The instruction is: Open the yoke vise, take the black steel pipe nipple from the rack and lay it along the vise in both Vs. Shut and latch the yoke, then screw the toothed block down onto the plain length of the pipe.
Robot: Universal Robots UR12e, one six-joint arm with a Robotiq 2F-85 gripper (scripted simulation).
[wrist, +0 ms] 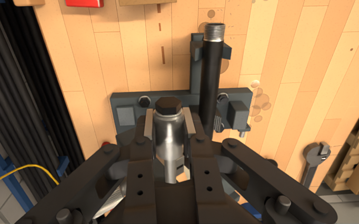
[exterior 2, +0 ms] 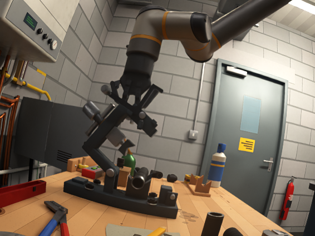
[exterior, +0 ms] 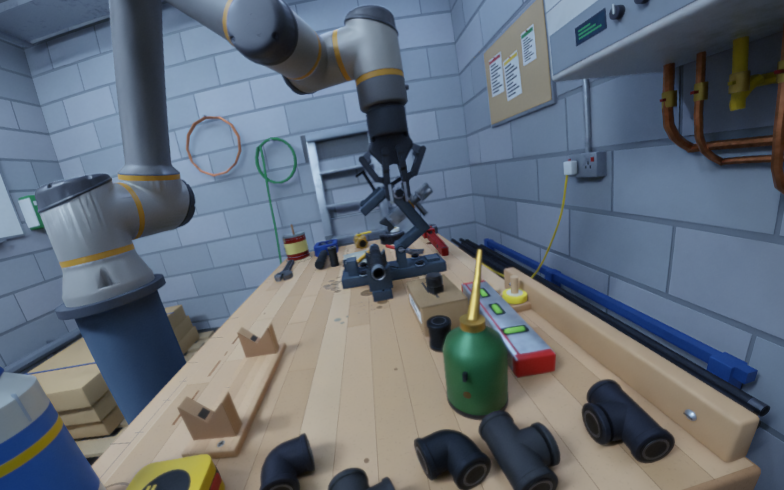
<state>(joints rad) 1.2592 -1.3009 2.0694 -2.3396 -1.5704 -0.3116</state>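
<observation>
The black steel pipe nipple (wrist: pixel 210 79) lies along the vise base (exterior: pixel 393 270) in both Vs, its threaded end pointing down the bench. The yoke (exterior 2: pixel 104 130) is hinged on the vise's far side and stands raised and tilted, above the pipe (exterior 2: pixel 140 177). My gripper (wrist: pixel 169 126) is closed on the yoke's free end, high over the vise (exterior 2: pixel 119 192). The toothed block (exterior 2: pixel 115 137) hangs under the yoke frame, clear of the pipe. The latch post (wrist: pixel 237 114) stands on the base beside the pipe. The wooden rack (exterior: pixel 231 387) near the bench's front is empty.
A green oil can (exterior: pixel 475 358) stands mid-bench, with a spirit level (exterior: pixel 509 329) and a cardboard box (exterior: pixel 433 300) behind it. Black pipe fittings (exterior: pixel 520 439) lie along the front edge. A spanner (wrist: pixel 314 161) and pliers (exterior 2: pixel 57 217) lie near the vise. Long pipes (exterior: pixel 624 335) run along the wall side.
</observation>
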